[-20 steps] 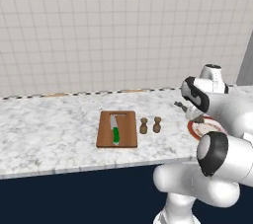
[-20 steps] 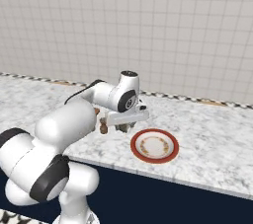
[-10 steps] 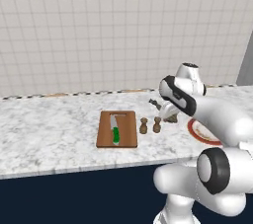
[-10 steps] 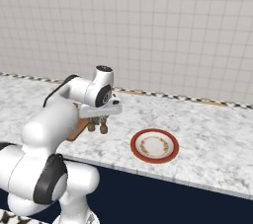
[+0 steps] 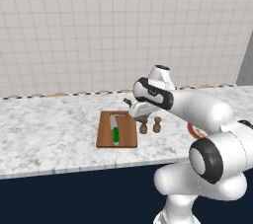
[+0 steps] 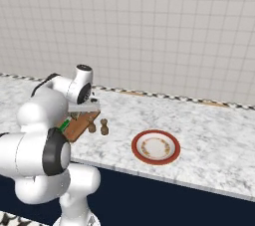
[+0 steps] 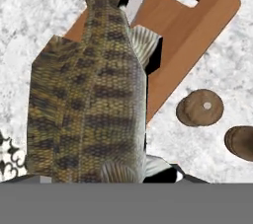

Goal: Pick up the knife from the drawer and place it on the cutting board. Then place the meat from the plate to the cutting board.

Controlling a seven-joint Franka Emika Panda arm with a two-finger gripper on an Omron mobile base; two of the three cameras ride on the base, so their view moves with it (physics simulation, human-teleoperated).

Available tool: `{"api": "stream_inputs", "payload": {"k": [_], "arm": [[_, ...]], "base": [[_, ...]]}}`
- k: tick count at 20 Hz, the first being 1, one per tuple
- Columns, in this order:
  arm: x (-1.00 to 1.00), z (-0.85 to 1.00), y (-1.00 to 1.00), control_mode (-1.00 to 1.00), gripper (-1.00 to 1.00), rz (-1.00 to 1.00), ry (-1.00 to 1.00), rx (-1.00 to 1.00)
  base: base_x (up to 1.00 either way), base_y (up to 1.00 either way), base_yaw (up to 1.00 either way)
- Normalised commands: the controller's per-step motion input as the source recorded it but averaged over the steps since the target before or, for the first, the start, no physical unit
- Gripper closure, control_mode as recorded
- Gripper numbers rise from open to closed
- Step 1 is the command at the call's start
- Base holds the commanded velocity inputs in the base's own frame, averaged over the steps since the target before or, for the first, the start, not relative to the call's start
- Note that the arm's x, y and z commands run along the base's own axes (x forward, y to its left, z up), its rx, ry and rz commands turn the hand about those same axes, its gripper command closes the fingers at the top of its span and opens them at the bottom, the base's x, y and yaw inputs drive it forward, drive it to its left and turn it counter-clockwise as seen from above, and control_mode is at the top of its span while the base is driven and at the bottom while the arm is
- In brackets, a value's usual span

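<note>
Your cutting board [image 5: 117,130] lies mid-worktop near the front edge, with bare marble to its left. The green-handled knife [image 5: 115,132] lies on it. Your gripper [image 5: 134,114] holds the meat [image 7: 89,94], a scaly grey-brown lump, above the board's right edge. Two brown shakers [image 5: 150,126] stand just beside that edge. The red-rimmed plate [image 6: 156,147] sits well apart, rightward.

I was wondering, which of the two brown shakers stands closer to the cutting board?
The left shaker in the left base view: it stands right beside the cutting board, while the other shaker stands on its far side, toward the plate.
</note>
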Motion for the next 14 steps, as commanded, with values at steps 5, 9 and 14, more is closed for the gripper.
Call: {"api": "stream_inputs", "payload": {"k": [5,9,14], "arm": [[0.37,-0.23,0.84,-1.0,1.0,-0.25,0.13,-0.04],[0.0,-0.52,0.06,-1.0,1.0,-0.07,0.25,-0.09],[0.04,-0.38,-0.1,-1.0,1.0,-0.19,0.2,-0.09]], "base": [[0.0,0.0,0.0],[0.0,0.0,0.0],[0.0,0.0,0.0]]}}
